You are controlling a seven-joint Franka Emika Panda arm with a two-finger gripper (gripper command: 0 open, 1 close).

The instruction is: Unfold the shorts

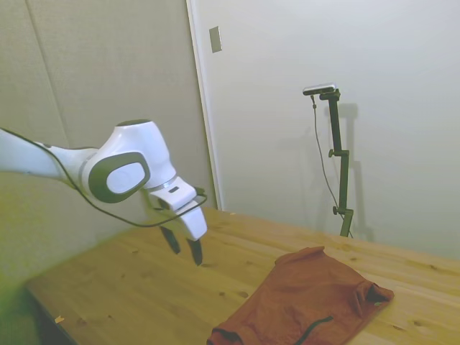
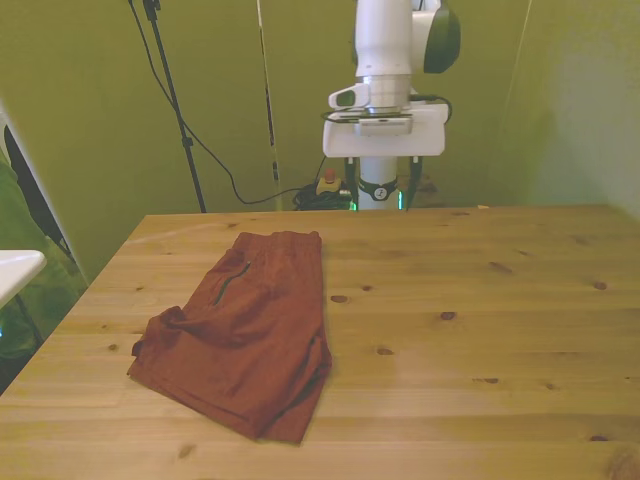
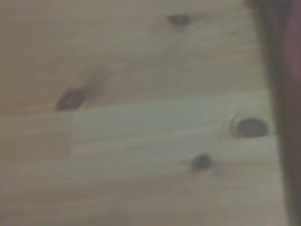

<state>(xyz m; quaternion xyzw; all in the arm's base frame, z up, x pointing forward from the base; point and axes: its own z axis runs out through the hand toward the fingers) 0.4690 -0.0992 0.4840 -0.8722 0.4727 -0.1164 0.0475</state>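
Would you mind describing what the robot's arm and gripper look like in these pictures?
The arm is glossy white with rounded joint housings, and the wrist joint bears a grey oval cap. A thin black cable loops beneath it. The gripper has a white boxy body and two short dark fingers. In the front view a pale flat block sits across the wrist.

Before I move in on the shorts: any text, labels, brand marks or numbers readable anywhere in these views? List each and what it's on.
No readable text in any view.
Shorts: no label or print visible.
Gripper: no legible marking in the side view.
Round emblem low on the robot base: too small to read.
Wall plate: blank.
Wrist view: blurred bare table, no text.
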